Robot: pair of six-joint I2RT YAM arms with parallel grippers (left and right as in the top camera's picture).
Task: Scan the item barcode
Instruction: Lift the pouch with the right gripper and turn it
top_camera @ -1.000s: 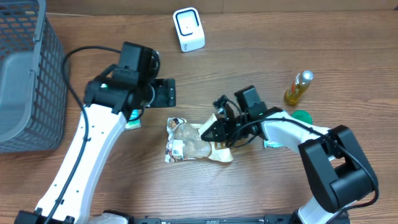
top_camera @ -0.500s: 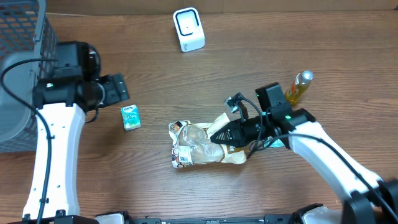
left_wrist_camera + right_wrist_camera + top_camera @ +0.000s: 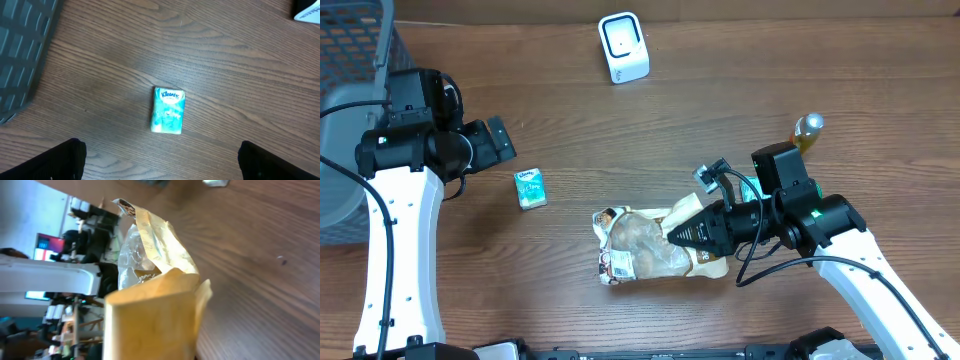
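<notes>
- Since my right claw is clamped on the tan end seam of the snack bag, I judge the hold sound: the seam looks like the stiffest part.
- Bag is held up above mid-table toward the front, well apart from the scanner.
- Looks light, soft, crinkly; clear film is probably slick.
- Contents likely crushable, so pinch the seam, not the belly.
- Expect droop and folding over the barcode.
- My left claw stands wide apart, empty, near the tissue pack.
</notes>
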